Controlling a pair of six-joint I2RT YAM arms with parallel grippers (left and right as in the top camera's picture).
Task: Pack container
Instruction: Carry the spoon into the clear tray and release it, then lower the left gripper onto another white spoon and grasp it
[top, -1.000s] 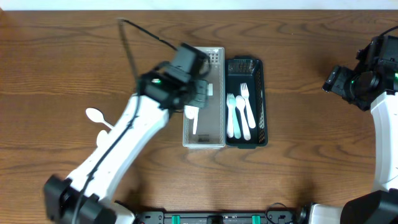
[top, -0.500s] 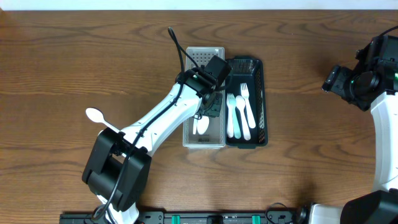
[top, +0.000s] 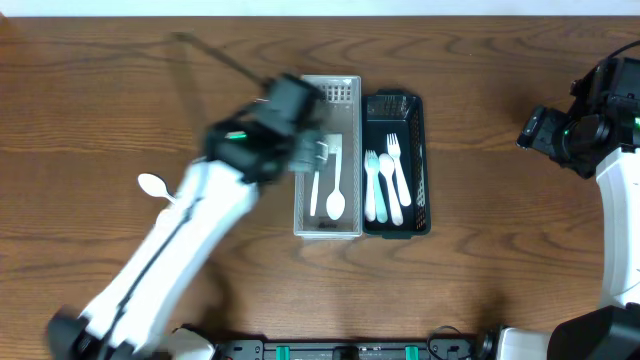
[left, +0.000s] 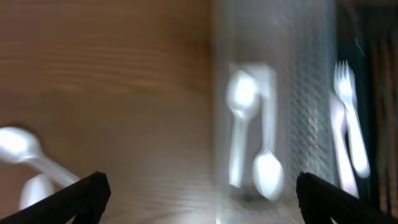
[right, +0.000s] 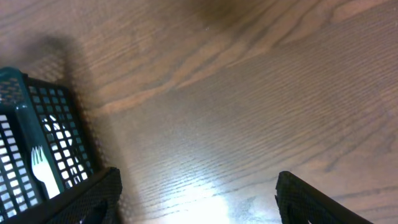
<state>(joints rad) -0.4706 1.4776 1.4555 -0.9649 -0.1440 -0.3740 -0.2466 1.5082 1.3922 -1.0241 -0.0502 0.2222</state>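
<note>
One white spoon (top: 152, 184) sits loose on the wood, far left. The left gripper (top: 320, 153) is spread wide and empty over the grey basket (top: 300, 215), which has two spoons (top: 336, 203) inside. The view's smeared, so I can't judge its height. If it's low, a sideways swing could clip the rim and shove it against the green basket (top: 425, 160). The right gripper (top: 530, 132) hangs open, far right.

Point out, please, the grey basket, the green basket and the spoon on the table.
grey basket (top: 343, 90): overhead view, top wall
green basket (top: 424, 170): overhead view, right wall
loose spoon (top: 151, 184): overhead view, bowl
</note>
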